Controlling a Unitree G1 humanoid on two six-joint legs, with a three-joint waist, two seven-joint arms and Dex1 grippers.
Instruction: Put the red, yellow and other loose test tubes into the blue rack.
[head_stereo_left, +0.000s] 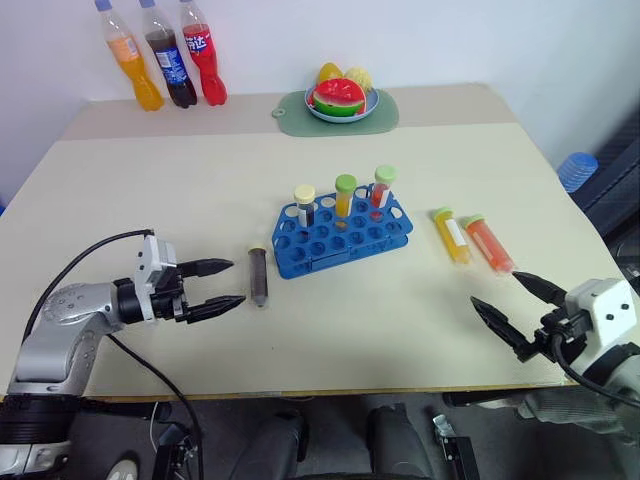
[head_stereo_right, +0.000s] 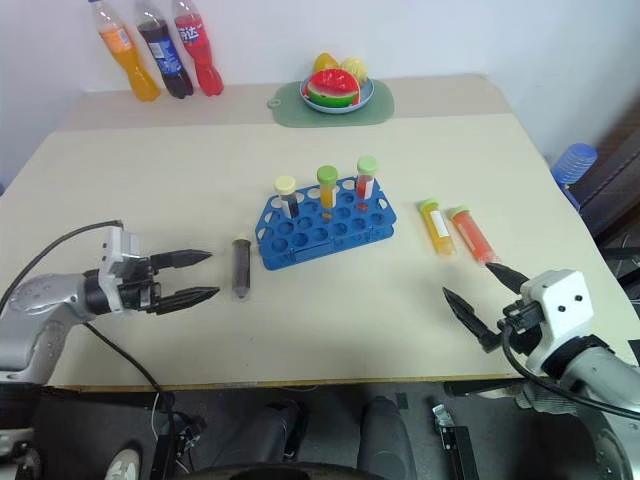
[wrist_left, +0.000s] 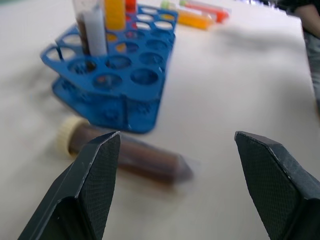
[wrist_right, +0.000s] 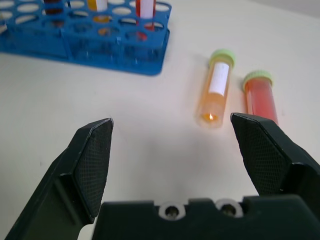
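Note:
The blue rack (head_stereo_left: 343, 237) stands mid-table with three capped tubes upright in its back row. A dark brown test tube (head_stereo_left: 259, 275) with a cream cap lies flat just left of the rack. Right of the rack lie a yellow tube (head_stereo_left: 451, 235) with a white label and a red-orange tube (head_stereo_left: 488, 243), both green-capped, side by side. My left gripper (head_stereo_left: 222, 286) is open, a short way left of the brown tube (wrist_left: 125, 152), pointing at it. My right gripper (head_stereo_left: 518, 300) is open near the table's front right, just short of the yellow tube (wrist_right: 216, 90) and red tube (wrist_right: 260, 100).
Three soda bottles (head_stereo_left: 165, 55) stand at the back left corner. A green mat with a fruit plate (head_stereo_left: 342, 100) sits at the back centre. A blue ribbed object (head_stereo_left: 577, 170) lies off the table's right edge. A black cable (head_stereo_left: 90, 255) loops over my left arm.

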